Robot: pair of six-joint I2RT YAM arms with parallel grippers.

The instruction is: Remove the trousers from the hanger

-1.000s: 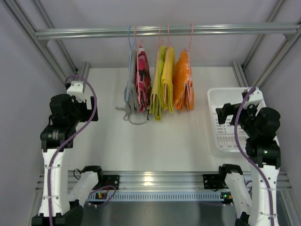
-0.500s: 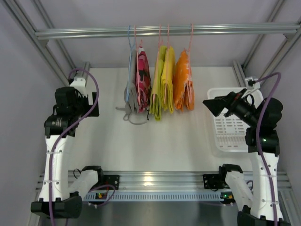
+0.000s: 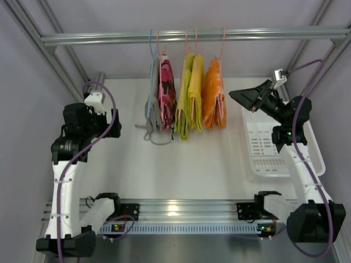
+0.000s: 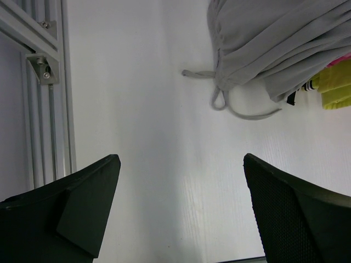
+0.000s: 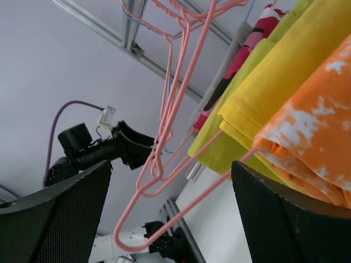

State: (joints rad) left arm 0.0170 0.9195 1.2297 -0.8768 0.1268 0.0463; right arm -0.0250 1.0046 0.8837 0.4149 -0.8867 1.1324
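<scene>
The orange trousers [image 3: 213, 103] with white blotches hang folded over a thin pink hanger [image 3: 222, 45], at the right end of the row on the rail. My right gripper [image 3: 237, 97] is raised just right of them, pointing left, open and apart from the cloth. In the right wrist view the trousers [image 5: 313, 143] fill the right side. The hanger [image 5: 187, 214] and its long loop run across the gap of that gripper [image 5: 171, 164], farther off. My left gripper [image 3: 111, 129] hangs open over the table at the left, and in its own view [image 4: 181, 159] holds nothing.
On the same rail [image 3: 109, 39] hang yellow-green garments [image 3: 192, 98], a pink-and-black one [image 3: 166, 93] and a grey one [image 3: 153, 109] whose drawstring [image 4: 241, 112] lies on the table. A white basket [image 3: 272, 161] stands at the right, under my right arm.
My right arm has lifted from over the basket and swung up and left, its gripper now pointing at the orange trousers. The left arm has shifted only slightly.
</scene>
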